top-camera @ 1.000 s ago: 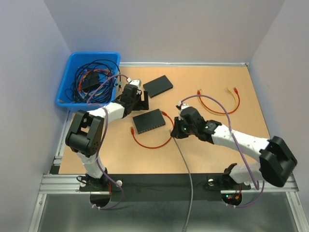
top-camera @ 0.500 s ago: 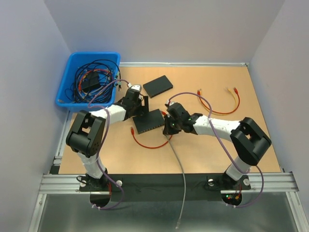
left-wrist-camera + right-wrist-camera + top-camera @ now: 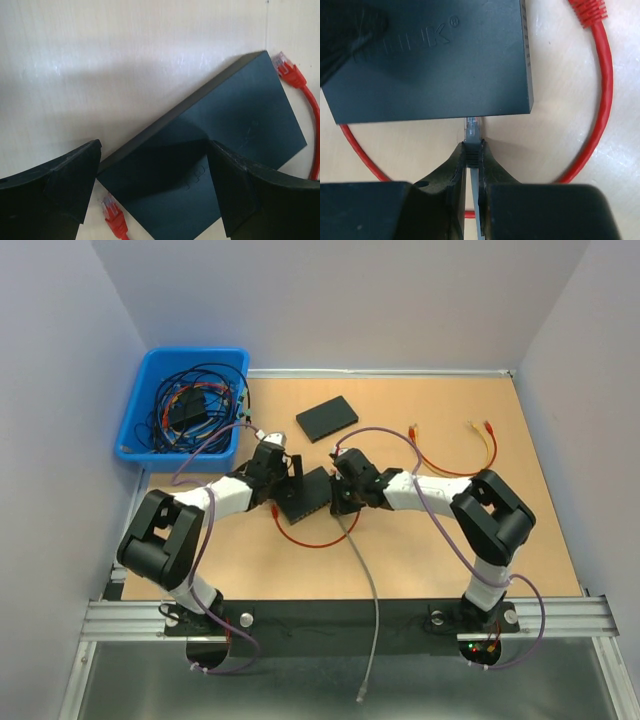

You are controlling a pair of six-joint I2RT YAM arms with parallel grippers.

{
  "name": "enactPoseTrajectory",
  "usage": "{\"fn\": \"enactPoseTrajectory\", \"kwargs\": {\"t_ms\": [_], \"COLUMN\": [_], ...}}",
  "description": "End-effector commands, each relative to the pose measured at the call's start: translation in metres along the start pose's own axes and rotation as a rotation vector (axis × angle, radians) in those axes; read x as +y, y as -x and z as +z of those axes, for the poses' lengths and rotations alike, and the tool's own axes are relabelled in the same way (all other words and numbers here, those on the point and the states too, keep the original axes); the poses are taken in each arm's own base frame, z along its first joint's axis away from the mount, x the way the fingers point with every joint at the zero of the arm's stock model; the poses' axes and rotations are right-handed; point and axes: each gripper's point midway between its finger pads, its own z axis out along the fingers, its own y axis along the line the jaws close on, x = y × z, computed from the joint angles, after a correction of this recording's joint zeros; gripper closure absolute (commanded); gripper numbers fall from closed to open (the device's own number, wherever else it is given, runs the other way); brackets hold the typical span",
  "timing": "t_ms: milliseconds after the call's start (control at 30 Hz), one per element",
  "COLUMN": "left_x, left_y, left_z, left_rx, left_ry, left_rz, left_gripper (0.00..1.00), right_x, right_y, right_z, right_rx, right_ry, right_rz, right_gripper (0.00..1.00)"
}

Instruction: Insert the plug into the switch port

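Pinching grey plug (image 3: 471, 128) at switch (image 3: 430, 60) edge, R gripper (image 3: 471, 150) clenched; L gripper (image 3: 152, 150) spread wide over switch.

Bright even light, soft shadows, pics sharp

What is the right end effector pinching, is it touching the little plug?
Touching. The right wrist view shows the right end effector shut on the plug, with a finger pressed against each of its sides.
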Motion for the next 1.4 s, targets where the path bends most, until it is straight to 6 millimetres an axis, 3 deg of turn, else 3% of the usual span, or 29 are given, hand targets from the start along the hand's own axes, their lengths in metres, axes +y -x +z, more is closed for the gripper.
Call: {"fn": "enactPoseTrajectory", "kwargs": {"t_ms": [0,167,367,467,600,767,933,1067,1267,1367], "left_x": [-0.002,-0.001,0.007,0.012,0.016,-0.003,-0.017,-0.033,-0.020,-0.023], "left_y": [-0.018,-0.025,-0.024,-0.013,0.011,0.050,0.073,0.066,0.061,0.055], "left_z": [-0.019,-0.030,-0.038,-0.042,-0.049,-0.071,-0.094,-0.099,-0.089,-0.086], "left_rx": [0.035,0.035,0.002,-0.048,-0.144,-0.357,-0.541,-0.530,-0.524,-0.512], "left_ry": [-0.019,-0.012,0.027,0.062,0.095,-0.045,-0.192,-0.293,-0.244,-0.281], "left_rz": [-0.044,-0.074,-0.121,-0.129,-0.151,-0.190,-0.277,-0.178,-0.195,-0.180], "left_gripper": [0.03,0.03,0.02,0.01,0.01,0.01,0.01,0.01,0.01,0.01], "right_x": [0.012,0.016,0.013,0.005,-0.002,0.003,0.006,0.017,0.029,0.036], "right_y": [0.031,0.045,0.042,0.040,0.021,0.003,-0.006,-0.008,-0.008,-0.009], "right_z": [0.003,0.007,0.004,-0.007,-0.019,-0.031,-0.035,-0.035,-0.030,-0.027], "right_rx": [-0.078,-0.098,-0.096,-0.116,-0.094,-0.067,-0.047,-0.034,-0.018,-0.012], "right_ry": [0.014,0.018,0.016,-0.011,-0.006,0.043,0.071,0.104,0.135,0.146], "right_rz": [-0.050,-0.068,-0.088,-0.089,-0.079,-0.039,-0.023,-0.052,-0.084,-0.094], "right_gripper": [1.00,0.99,1.00,1.00,1.00,1.00,0.99,1.00,1.00,1.00]}}
